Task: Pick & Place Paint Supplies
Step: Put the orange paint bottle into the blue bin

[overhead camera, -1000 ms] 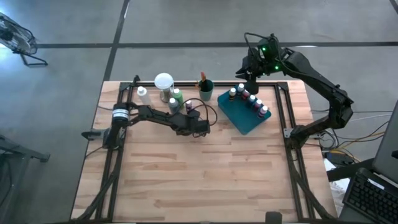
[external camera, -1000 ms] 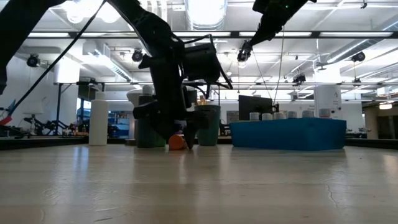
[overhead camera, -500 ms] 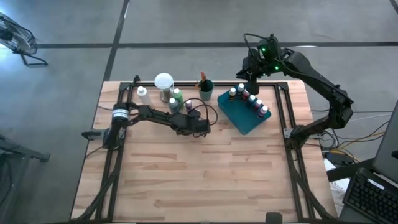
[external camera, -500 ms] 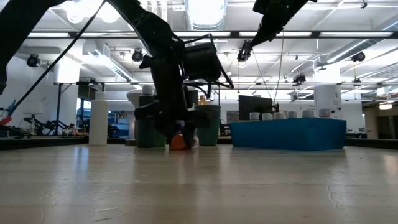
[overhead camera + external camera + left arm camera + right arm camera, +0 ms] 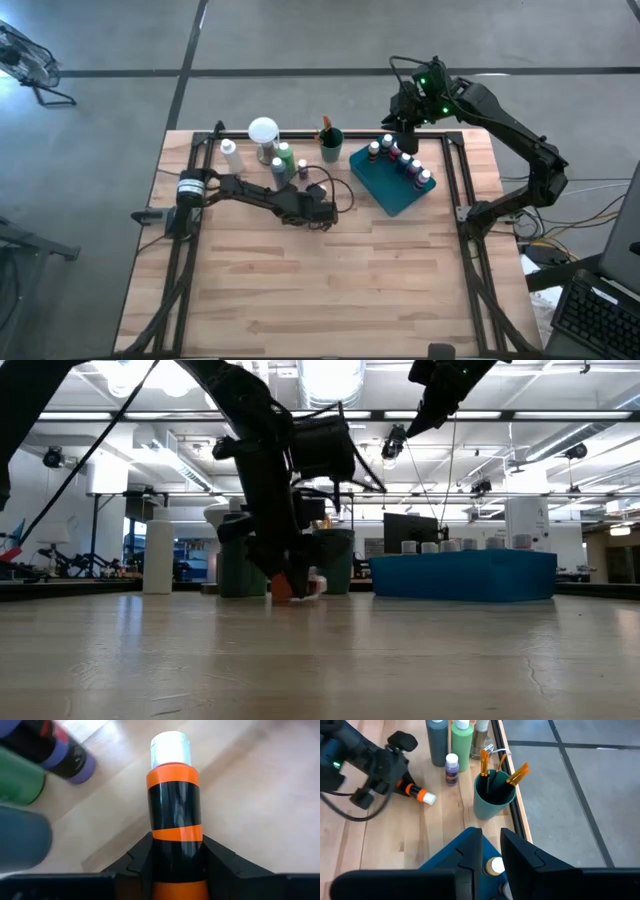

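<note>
An orange paint bottle (image 5: 175, 805) with a black label and a white cap lies near the table's middle, with my left gripper (image 5: 322, 212) shut on it. My right gripper (image 5: 491, 850) hangs high over the teal tray (image 5: 395, 195). Its fingers stand a narrow gap apart with nothing between them. Several white-capped bottles (image 5: 407, 163) stand in the tray. A green bottle (image 5: 461, 745), a grey bottle (image 5: 436, 742) and a small purple bottle (image 5: 451, 769) stand on the table at the far side. Brushes (image 5: 485, 757) stick up out of a teal cup (image 5: 492, 795). My left gripper pinches the orange bottle's body at its base end (image 5: 175, 860) between its two fingers. The fingers slant down from the table's left and lie along the bottle, whose cap (image 5: 427, 797) points out beyond them. The bottle sits low and tilted; whether it touches the table I cannot tell.
A round white-topped object (image 5: 263, 130) and a white bottle (image 5: 229, 152) stand at the far left, close behind my left arm. The near half of the wooden table (image 5: 320, 290) holds no objects. Dark rails run along both sides of the table.
My left gripper has shut on the orange bottle, rolled a little, and drawn a short way toward the table's near edge, rising slightly. The bottle has come with it, and its white cap now shows beside the fingers in the low view.
</note>
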Available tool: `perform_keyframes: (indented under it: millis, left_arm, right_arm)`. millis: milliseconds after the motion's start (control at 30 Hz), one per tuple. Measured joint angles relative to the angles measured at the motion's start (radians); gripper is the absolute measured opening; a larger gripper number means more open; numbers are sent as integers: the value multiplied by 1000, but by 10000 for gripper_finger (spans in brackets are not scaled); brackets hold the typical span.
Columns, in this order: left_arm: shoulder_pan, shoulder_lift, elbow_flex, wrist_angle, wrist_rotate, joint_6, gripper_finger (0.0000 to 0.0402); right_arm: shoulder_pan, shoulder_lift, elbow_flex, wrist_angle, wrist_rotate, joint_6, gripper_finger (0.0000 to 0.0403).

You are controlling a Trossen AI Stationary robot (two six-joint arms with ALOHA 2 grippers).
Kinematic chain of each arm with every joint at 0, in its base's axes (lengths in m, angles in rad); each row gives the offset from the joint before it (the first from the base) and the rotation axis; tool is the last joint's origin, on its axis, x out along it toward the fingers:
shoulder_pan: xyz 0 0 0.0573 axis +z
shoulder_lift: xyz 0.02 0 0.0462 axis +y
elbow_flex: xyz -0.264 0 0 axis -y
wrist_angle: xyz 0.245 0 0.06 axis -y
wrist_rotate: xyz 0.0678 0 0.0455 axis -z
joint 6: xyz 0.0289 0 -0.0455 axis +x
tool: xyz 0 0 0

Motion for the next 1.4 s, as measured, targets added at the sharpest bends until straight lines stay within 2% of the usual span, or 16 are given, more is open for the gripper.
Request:
perform_keyframes:
  millis: [133,333,433,567,667,767,1000,1133,1267,1400]
  left_arm:
    - [-30,-20,0,12,-20,58,126]
    - [-80,-31,0,43,-117,123,125]
    - [-100,-33,0,72,-123,181,125]
    - [-130,-66,-29,192,-146,297,125]
    - [-140,-119,-85,337,-143,387,124]
    - [-138,-186,-173,506,-96,470,124]
    - [-123,-324,-459,1080,105,614,127]
    - [-116,-355,-582,1367,144,685,128]
    - [-107,-357,-637,1501,166,732,129]
    - [-87,-352,-640,1523,198,738,129]
  right_arm:
    - [0,0,0,-17,-1,2,79]
    - [0,0,0,-66,-2,4,86]
    - [0,0,0,-101,-2,5,86]
    - [1,0,0,-140,-20,8,73]
    - [4,0,0,-152,-75,7,61]
    - [20,0,0,-156,-112,8,50]
    - [80,1,-4,-153,-115,7,33]
    - [114,2,-6,-152,-116,22,28]
    - [160,2,-7,-142,-116,78,35]
    - [220,2,-8,-109,-116,102,61]
